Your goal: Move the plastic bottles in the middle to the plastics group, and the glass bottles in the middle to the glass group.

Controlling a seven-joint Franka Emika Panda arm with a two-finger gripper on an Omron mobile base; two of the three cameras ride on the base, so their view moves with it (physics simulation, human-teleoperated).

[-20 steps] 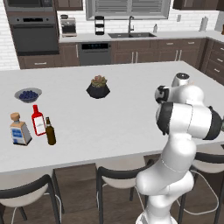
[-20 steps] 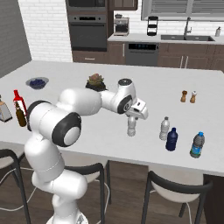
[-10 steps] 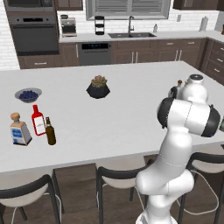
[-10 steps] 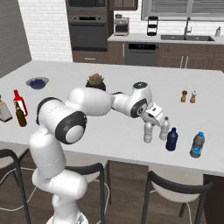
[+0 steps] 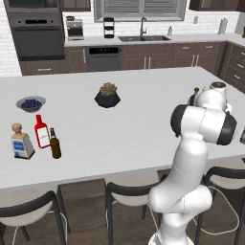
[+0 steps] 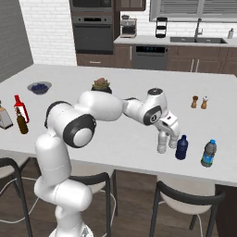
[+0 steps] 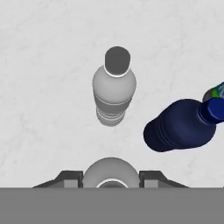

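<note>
gripper (image 7: pixel 111 175) part-closed around clear water bottle (image 7: pixel 111 171), cap between tips | light, thin-walled, slick, likely dents; hold the ribbed body | dark blue bottle (image 7: pixel 181 125) close right

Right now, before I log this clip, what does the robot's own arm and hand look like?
The arm is a chain of rounded glossy white segments with dark grey rings at the joints, rising from a white pedestal. One big round joint has a dark face. The hand is a white boxy block with pale fingers; in the hand view its two tips are small and dark. Small dark markings are visible on the hand.
</note>
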